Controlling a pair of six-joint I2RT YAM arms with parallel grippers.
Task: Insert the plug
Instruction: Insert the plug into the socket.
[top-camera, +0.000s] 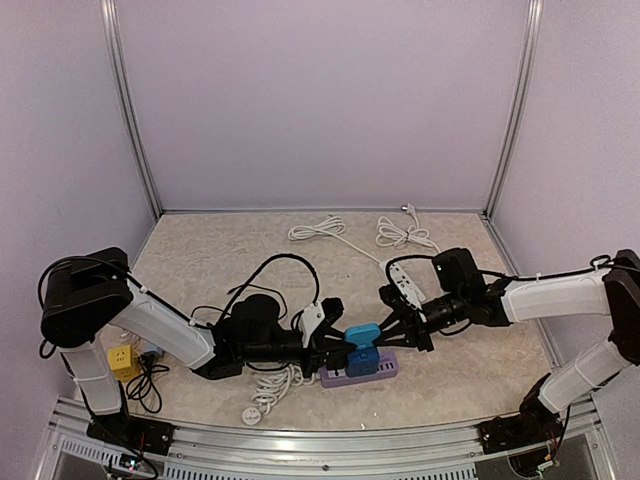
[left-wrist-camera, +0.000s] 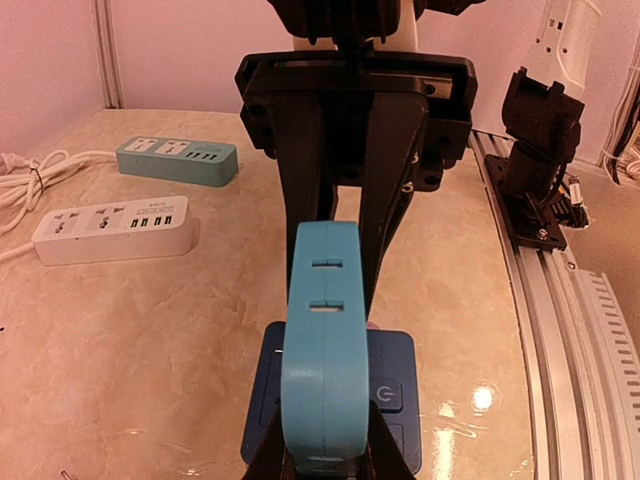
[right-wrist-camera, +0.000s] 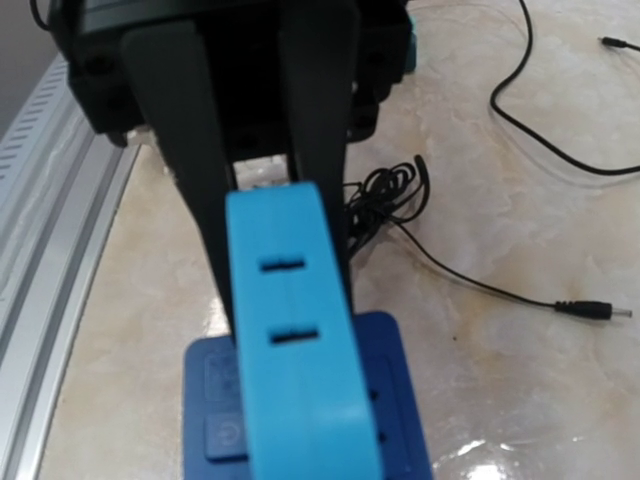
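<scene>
A light blue plug block (top-camera: 360, 332) is held flat-side up over a dark blue socket block (top-camera: 366, 361) that sits on a lavender power strip (top-camera: 335, 377). My left gripper (top-camera: 338, 346) is shut on its near end; in the left wrist view its fingers flank the block (left-wrist-camera: 325, 340) at the bottom edge. My right gripper (top-camera: 392, 324) grips the other end, and its black fingers (left-wrist-camera: 385, 180) straddle the block there. The right wrist view shows the block (right-wrist-camera: 295, 340) above the dark blue block (right-wrist-camera: 392, 365), whose power button (left-wrist-camera: 385, 391) faces up.
A white power strip (left-wrist-camera: 112, 230) and a teal one (left-wrist-camera: 178, 160) lie beyond on the table. White cables (top-camera: 318, 228) lie at the back. A yellow cube adapter (top-camera: 122, 362) sits at the left. Black cables (right-wrist-camera: 395, 195) lie nearby. A metal rail (top-camera: 300, 440) runs along the near edge.
</scene>
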